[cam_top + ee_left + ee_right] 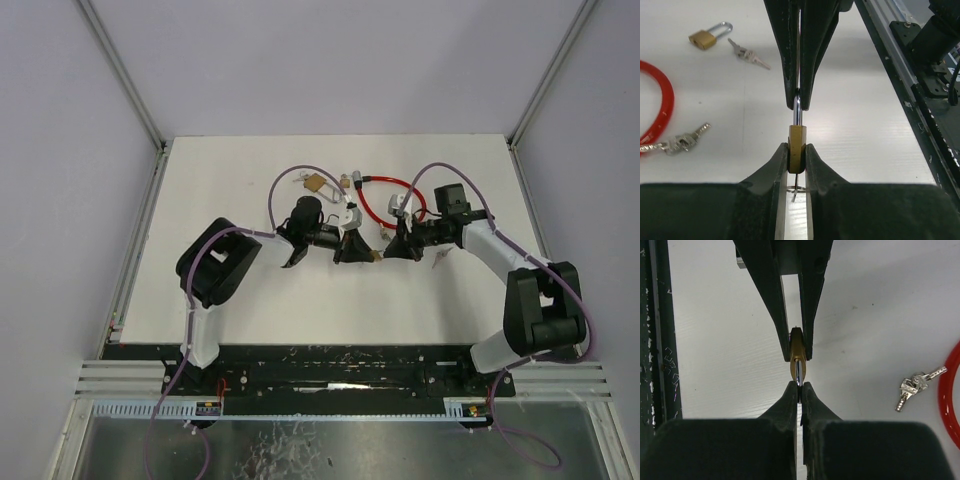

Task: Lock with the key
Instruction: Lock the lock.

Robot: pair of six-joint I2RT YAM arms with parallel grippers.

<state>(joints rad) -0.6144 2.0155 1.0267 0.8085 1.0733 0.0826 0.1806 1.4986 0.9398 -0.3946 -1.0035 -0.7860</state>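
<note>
A small brass padlock [797, 145] hangs in the air between both grippers at mid-table [375, 255]. My left gripper [797, 150] is shut on its brass body. My right gripper [798, 387] is shut on the tip of its silver shackle [798, 372], and its black fingers [810, 75] come in from the opposite side. A thin key [796, 187] with a wire ring sticks out of the padlock's underside, in the gap between my left fingers. From the right wrist the brass body [796, 362] shows end-on, clamped by the left fingers [812, 315].
On the white table lie a second brass padlock [705, 37], a loose bunch of keys [747, 54], a red cable lock [660, 110] with keys [682, 142] on it, and another key bunch [912, 387]. A black rail [920, 100] runs along the table's near edge.
</note>
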